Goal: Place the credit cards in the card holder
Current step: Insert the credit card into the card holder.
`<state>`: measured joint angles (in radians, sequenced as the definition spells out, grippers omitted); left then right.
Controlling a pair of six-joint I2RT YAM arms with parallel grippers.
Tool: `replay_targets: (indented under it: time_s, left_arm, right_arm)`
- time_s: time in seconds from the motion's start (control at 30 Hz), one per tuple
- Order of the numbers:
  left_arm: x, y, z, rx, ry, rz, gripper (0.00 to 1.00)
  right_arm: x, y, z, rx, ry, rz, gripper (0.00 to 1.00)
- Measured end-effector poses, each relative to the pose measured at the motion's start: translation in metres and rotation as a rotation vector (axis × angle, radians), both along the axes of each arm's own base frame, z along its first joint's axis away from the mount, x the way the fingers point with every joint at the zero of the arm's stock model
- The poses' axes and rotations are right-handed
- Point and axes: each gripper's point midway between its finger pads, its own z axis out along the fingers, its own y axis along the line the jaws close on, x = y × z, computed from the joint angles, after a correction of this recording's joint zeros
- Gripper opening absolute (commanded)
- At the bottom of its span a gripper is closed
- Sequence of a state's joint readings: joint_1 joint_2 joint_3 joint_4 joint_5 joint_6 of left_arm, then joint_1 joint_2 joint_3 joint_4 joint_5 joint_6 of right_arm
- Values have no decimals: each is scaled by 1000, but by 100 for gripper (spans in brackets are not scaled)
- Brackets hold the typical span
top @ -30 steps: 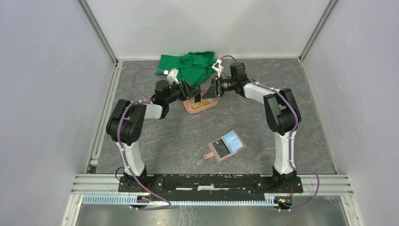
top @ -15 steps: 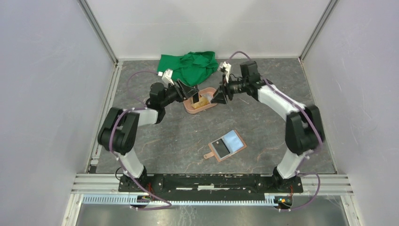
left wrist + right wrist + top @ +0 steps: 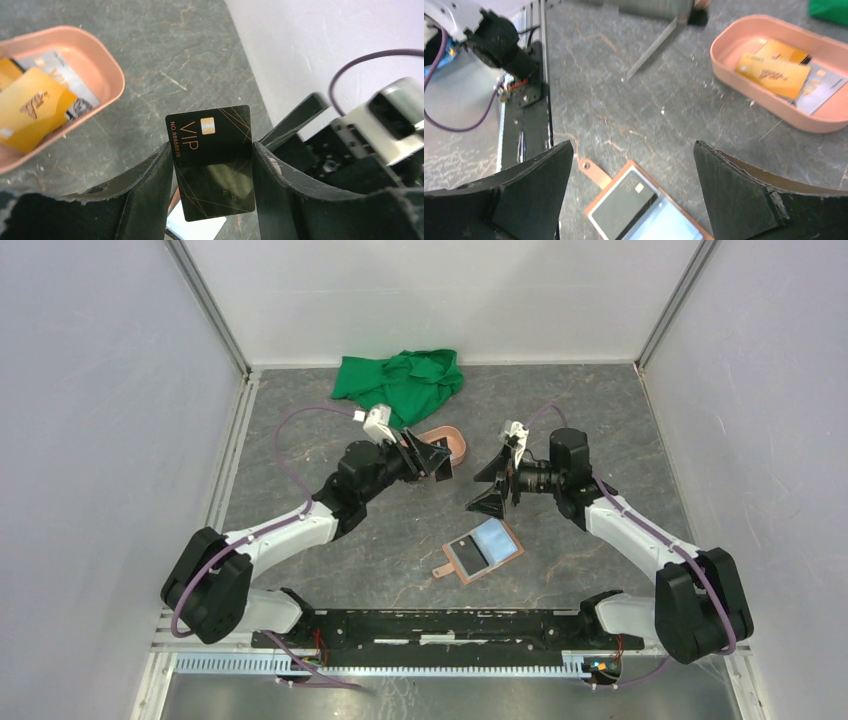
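Left gripper (image 3: 212, 150) tight on black VIP card (image 3: 210, 167); right gripper (image 3: 633, 150) wide open near card holder (image 3: 593, 172).

black gold-lined card (image 3: 212, 160), pink tray (image 3: 111, 70), green cloth (image 3: 400, 378)

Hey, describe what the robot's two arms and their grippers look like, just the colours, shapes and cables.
The left arm and right arm have white links between bulky black joints. A thin purple cable runs along each. The left gripper and right gripper each have two matte black, wedge-shaped fingers with worn edges, and a small white camera housing at the wrist.
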<state>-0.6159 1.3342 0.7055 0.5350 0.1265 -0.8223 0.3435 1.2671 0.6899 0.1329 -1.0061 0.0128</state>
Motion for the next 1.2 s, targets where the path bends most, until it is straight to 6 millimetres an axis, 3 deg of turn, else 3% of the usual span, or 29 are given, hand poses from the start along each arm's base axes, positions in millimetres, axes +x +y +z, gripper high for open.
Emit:
replay_targets:
  time_s: [0.23,0.43,0.63,0.83,0.93,1.0,1.07,1.13,1.2]
  left_arm:
    - [-20,-15,-30,76,99,93,17]
    - [-30,-20,-40,118,118,142,17]
    - [-31,-24,-42,138,116,171,17]
    - [-31,-30,-44,151,116,178,17]
    - [-33,-33,-46,156,116,177,18]
    - [-35,-34,-47,158,117,173,18]
    - [-36,-35,-47,159,116,174,22]
    - [-36,-34,-47,161,115,181,29]
    - [-36,-35,-47,160,113,181,42]
  right_arm:
    - [11,3,28,97,-9,-82,96]
    - [16,4,25,121,71,-136,89]
    - [19,8,12,122,179,-157,76]
    - [17,14,-1,108,242,-155,56]
    - [17,15,-8,99,271,-159,40]
    - [17,16,-11,96,293,-161,24]
    - [16,16,-13,94,302,-160,2]
    - [16,17,-13,97,314,-160,0]
    - [16,17,-13,98,320,-163,0]
